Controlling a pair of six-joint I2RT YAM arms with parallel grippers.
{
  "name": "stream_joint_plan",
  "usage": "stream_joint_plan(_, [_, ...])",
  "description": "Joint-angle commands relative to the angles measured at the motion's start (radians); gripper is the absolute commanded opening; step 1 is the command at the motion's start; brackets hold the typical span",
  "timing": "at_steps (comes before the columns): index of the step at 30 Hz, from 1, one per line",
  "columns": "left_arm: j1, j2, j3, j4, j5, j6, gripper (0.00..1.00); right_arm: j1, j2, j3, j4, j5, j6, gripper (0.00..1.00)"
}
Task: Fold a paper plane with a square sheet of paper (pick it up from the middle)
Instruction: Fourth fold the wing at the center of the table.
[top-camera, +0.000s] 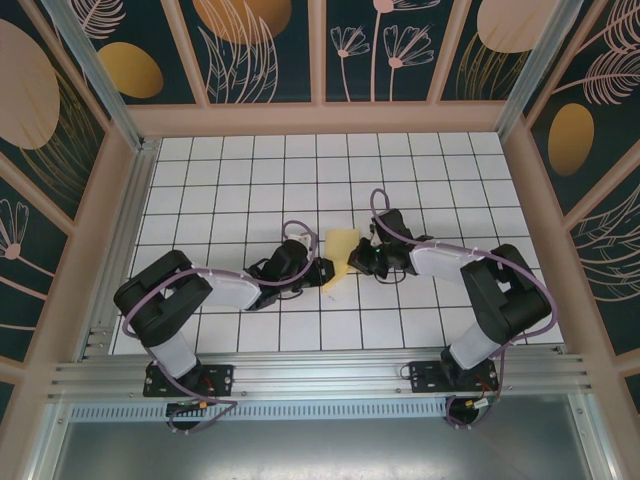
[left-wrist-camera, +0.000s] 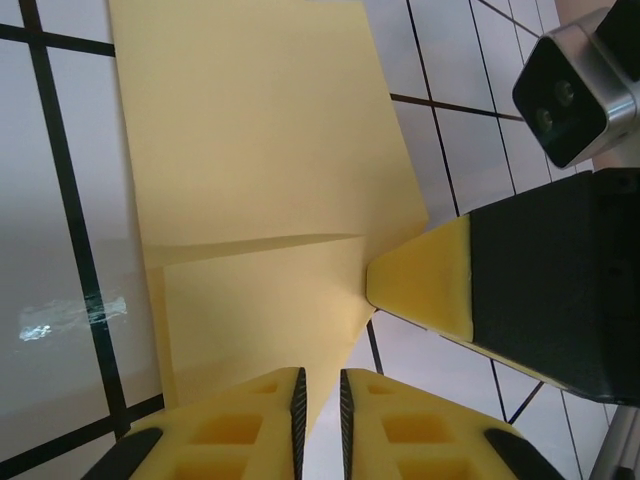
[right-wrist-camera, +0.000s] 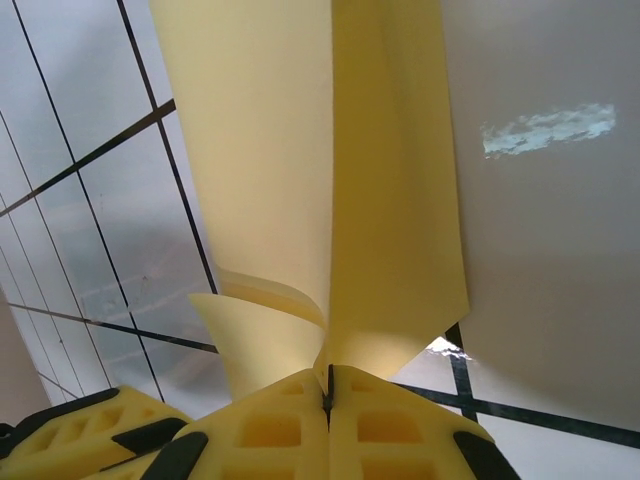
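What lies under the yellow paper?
Under the yellow paper lies the white tiled table with black grid lines; the tiles directly below it are covered, so anything there is hidden.

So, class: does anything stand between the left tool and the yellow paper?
Nothing visible does. The paper reaches right up to the left tool, while the right tool pinches it from the other side.

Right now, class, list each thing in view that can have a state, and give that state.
sheet of paper: partly folded, creased, pinched at an edge.
left end effector: almost closed, narrow gap between its fingers.
right end effector: shut on the sheet of paper.
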Motion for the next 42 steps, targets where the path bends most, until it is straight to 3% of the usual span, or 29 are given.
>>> stream_joint_plan(1, [-0.006,0.038,0.026,-0.027,-0.023,0.029,0.14,0.008,0.003,0.044,-0.073,0.001,0.029,0.00])
stream_joint_plan(17, [-0.006,0.109,0.044,-0.057,-0.016,0.029,0.00,0.010,0.024,0.082,-0.117,0.010,0.028,0.00])
stream_joint_plan(32, [-0.006,0.139,0.055,-0.084,-0.007,0.022,0.00,0.016,0.069,0.152,-0.086,-0.060,0.042,0.00])
stream_joint_plan(42, [0.022,0.054,0.038,0.017,0.076,-0.052,0.01,0.034,0.089,0.196,-0.162,0.021,0.022,0.00])
